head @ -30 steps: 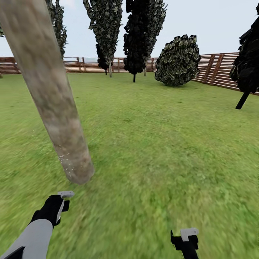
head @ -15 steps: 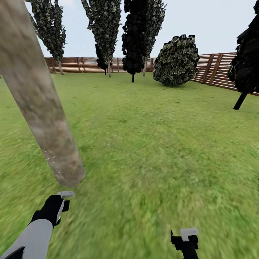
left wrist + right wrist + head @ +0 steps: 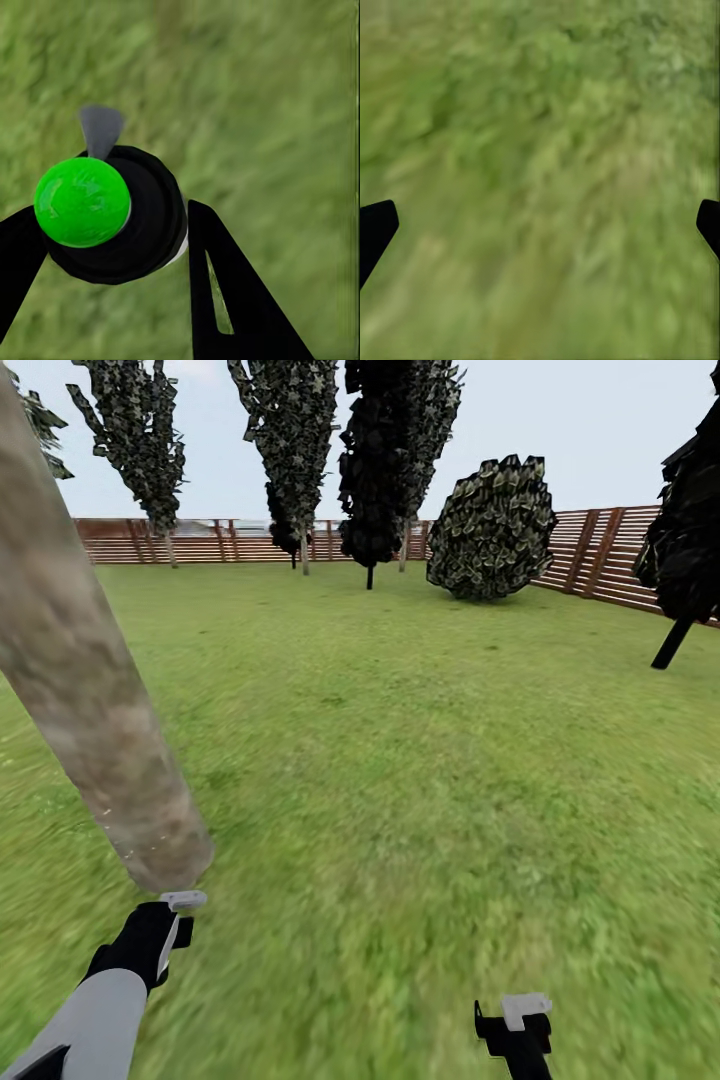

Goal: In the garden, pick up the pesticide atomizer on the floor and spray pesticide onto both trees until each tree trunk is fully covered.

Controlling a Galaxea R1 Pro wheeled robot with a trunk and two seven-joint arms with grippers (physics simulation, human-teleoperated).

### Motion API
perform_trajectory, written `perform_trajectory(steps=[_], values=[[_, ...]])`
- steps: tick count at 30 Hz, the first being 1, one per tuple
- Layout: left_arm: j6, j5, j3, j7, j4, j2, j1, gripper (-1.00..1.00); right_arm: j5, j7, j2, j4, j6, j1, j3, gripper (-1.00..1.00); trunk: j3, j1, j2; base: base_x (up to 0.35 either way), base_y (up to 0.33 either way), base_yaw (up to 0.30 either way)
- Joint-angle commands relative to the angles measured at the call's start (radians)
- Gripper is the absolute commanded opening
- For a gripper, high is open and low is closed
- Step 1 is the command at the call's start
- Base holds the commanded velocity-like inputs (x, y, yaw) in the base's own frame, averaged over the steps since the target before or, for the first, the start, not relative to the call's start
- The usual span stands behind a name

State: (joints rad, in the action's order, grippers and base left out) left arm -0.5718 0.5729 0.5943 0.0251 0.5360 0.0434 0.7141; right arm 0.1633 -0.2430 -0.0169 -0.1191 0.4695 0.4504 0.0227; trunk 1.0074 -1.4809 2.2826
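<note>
Up close, the left end effector (image 3: 112, 247) pinches the atomizer (image 3: 124, 225), a round black bottle seen end-on, green-capped, probably upright, with a grey nozzle pointing out over blurry grass (image 3: 270, 112). Beside it, a smooth mottled trunk (image 3: 90, 710) leans. Right end effector (image 3: 540, 221) is spread wide.

blurry green grass (image 3: 547, 165), black fingers (image 3: 375, 225) spread wide

Tree trunk (image 3: 90, 700): pale grey-brown, mottled, whitish specks near base. Floor (image 3: 420, 780): blurry green grass. Fence (image 3: 600, 555) behind trunk: brown slats. Pesticide atomizer (image 3: 120, 217): black body, bright green top. Left gripper (image 3: 165, 920): black, white tip.
</note>
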Motion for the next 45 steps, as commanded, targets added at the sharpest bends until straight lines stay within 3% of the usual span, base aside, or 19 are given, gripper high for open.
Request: perform_trajectory(steps=[1,45], values=[[-0.003,-0.002,0.002,0.003,0.001,0.000,0.001,-1.00,0.010,-0.009,0.000,0.001,0.000,0.001,0.002,1.00,0.001,0.000,0.000,0.219,-0.211,0.142],[-0.003,-0.002,0.004,0.004,0.002,0.000,0.001,-1.00,0.010,-0.009,0.002,0.001,0.000,0.001,0.003,1.00,0.001,0.000,0.000,0.160,-0.236,0.274]])
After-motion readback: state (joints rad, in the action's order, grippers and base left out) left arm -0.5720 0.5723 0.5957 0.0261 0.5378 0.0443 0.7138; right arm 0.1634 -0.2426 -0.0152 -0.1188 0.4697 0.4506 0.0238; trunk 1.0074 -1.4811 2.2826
